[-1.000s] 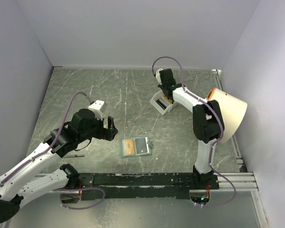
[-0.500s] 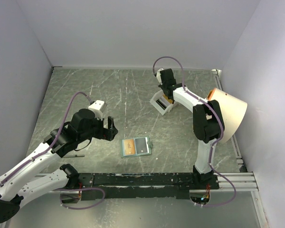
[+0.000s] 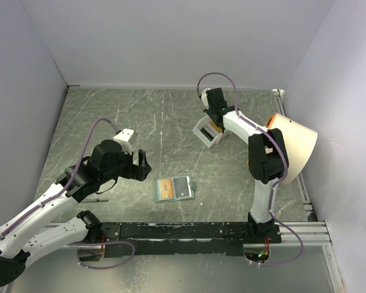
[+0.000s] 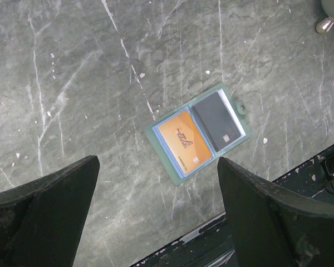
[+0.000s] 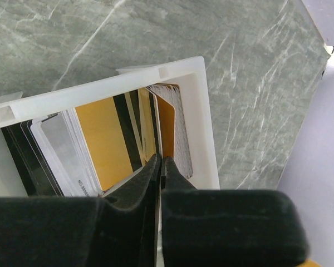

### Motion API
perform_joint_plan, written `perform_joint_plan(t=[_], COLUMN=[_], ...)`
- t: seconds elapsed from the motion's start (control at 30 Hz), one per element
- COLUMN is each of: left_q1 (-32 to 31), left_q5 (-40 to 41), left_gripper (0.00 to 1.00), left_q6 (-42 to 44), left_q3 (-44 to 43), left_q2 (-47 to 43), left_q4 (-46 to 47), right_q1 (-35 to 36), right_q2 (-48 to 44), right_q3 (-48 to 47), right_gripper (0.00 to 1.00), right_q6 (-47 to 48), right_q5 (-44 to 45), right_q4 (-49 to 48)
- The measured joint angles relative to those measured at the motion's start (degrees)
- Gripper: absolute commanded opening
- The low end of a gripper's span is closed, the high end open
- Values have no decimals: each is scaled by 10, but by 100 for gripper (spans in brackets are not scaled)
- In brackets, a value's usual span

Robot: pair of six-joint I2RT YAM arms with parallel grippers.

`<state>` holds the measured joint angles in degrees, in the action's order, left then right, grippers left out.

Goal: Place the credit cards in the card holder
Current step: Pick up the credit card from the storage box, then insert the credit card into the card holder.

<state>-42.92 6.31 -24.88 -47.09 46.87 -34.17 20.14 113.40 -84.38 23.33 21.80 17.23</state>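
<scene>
The sage-green card holder (image 3: 174, 188) lies open on the table, with an orange card (image 4: 181, 142) in its left half and a dark card (image 4: 217, 119) in its right half. My left gripper (image 3: 143, 166) hovers open and empty to its left; in the left wrist view (image 4: 157, 178) the card holder (image 4: 197, 133) lies just beyond the fingertips. My right gripper (image 3: 212, 125) reaches down into a white tray (image 5: 206, 111) of upright credit cards (image 5: 106, 139). Its jaws (image 5: 160, 161) are shut on the edge of one thin card beside an orange one.
The white tray (image 3: 202, 135) stands at the back right of the table. A cream cone-shaped shade (image 3: 293, 143) sits by the right arm. A black rail (image 3: 189, 232) runs along the near edge. Grey walls enclose the table.
</scene>
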Motion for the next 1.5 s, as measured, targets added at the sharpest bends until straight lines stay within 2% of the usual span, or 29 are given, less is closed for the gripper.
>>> perform_joint_plan(t=[0.37,0.57,0.83,0.97,1.17,1.4,1.5], left_q1=[0,0,0,0,0,0,0], left_q5=[0,-5,-78,-97,-134,-171,-171], left_gripper=[97,93,85,85,81,75,73], left_q6=[0,-21,-110,-145,-198,-279,-304], left_q3=[0,0,33,33,29,37,43], left_q2=[10,13,28,44,48,17,5], left_q4=[0,1,56,73,105,191,221], right_q1=[0,3,25,36,45,58,74], right_q2=[-41,-70,-197,-270,-379,-492,-515], right_q3=[-13,-39,-3,45,169,322,358], right_gripper=[0,0,0,0,0,0,0], right_q6=[-38,-97,-221,-287,-404,-568,-622], right_q5=[0,-15,-63,-121,-255,-407,-458], right_q4=[44,85,109,93,25,-112,-158])
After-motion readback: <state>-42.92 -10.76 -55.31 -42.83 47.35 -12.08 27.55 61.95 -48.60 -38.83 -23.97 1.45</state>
